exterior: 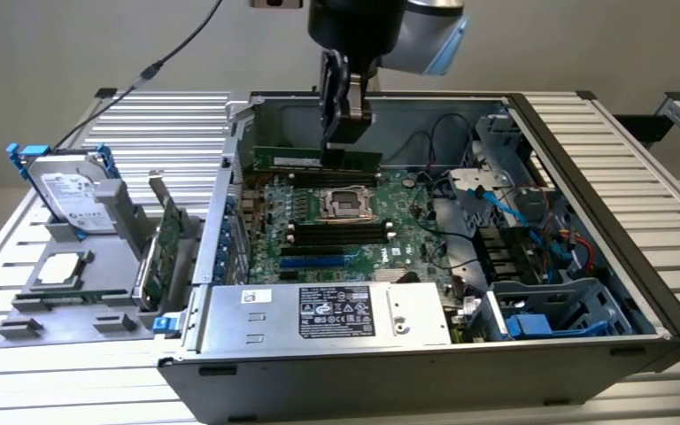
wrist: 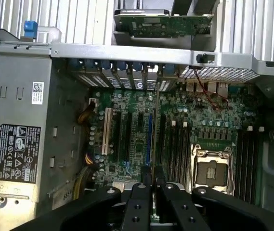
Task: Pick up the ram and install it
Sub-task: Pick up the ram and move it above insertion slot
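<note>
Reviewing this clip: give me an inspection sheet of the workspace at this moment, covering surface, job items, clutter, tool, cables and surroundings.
Surface: slatted metal table carrying an open computer case.
Job's things: ram held level, apparently above the motherboard and not seated in the black memory slots.
Clutter: grey fixture at the exterior view's left, holding a hard drive, a processor chip and an expansion card.
Grippers: tool shut on the ram's top edge.
Cables: blue cables inside the case; black cable running over the table behind it.
Surroundings: plain wall; another slatted metal frame at the exterior view's right edge.
</note>
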Motion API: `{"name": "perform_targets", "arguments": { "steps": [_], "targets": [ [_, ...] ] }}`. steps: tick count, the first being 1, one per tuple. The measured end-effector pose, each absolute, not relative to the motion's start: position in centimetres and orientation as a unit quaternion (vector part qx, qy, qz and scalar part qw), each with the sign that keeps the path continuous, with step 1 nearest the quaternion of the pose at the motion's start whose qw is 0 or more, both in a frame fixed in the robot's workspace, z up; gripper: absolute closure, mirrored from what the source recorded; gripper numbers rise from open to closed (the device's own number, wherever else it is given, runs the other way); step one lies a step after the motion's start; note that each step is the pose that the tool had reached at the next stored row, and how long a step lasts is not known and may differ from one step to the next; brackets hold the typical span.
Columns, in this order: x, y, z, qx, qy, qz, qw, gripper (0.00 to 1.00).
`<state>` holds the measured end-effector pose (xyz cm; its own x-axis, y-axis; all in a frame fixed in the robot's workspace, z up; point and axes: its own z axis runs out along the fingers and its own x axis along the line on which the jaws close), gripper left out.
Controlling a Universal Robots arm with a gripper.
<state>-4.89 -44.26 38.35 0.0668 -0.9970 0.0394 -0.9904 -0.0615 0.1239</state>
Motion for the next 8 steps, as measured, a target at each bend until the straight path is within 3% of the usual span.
{"name": "perform_targets", "arguments": {
  "steps": [8],
  "targets": [
    [-3.8,-42.1,37.6,0.728,-0.683,-0.025,0.056,0.86]
  ]
}}
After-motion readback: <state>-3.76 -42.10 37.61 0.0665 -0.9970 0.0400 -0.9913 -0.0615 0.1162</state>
